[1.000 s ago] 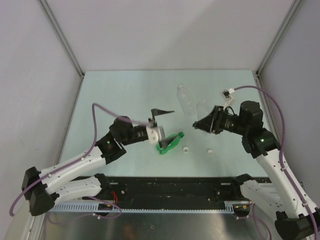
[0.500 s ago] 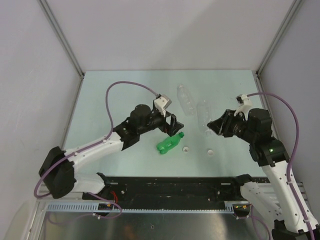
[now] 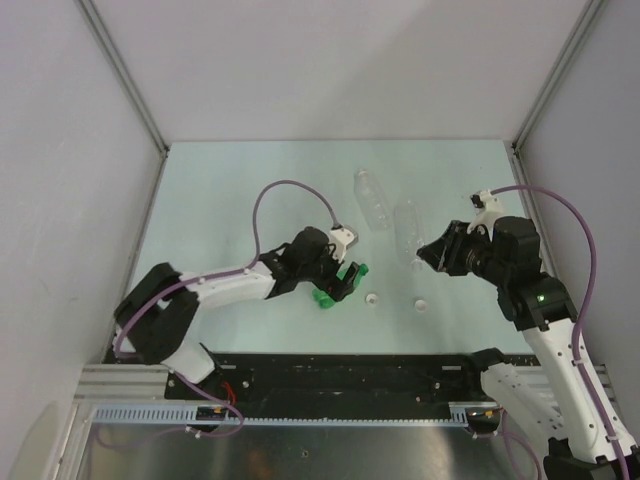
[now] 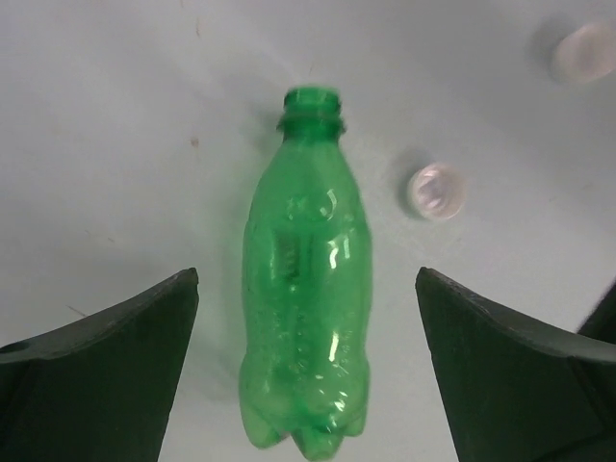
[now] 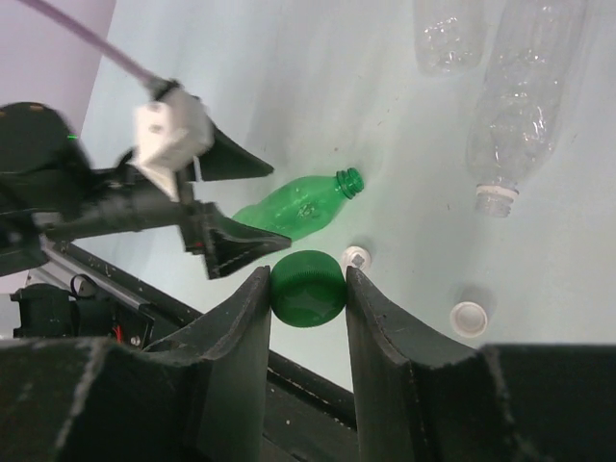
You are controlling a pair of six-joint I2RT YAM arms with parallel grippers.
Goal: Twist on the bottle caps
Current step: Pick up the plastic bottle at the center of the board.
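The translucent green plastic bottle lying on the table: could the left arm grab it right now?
Probably yes. The left end effector is wide open over the translucent green plastic bottle, a finger on either side and nothing between. The small white plastic cap lies apart from it.

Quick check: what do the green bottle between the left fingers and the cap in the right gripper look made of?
Green bottle: thin translucent plastic with a glossy finish; light passes through its walls and glints on its moulded bulges. Green cap: opaque plastic, probably stiffer, with a duller, even sheen; the exact kind of plastic cannot be told.
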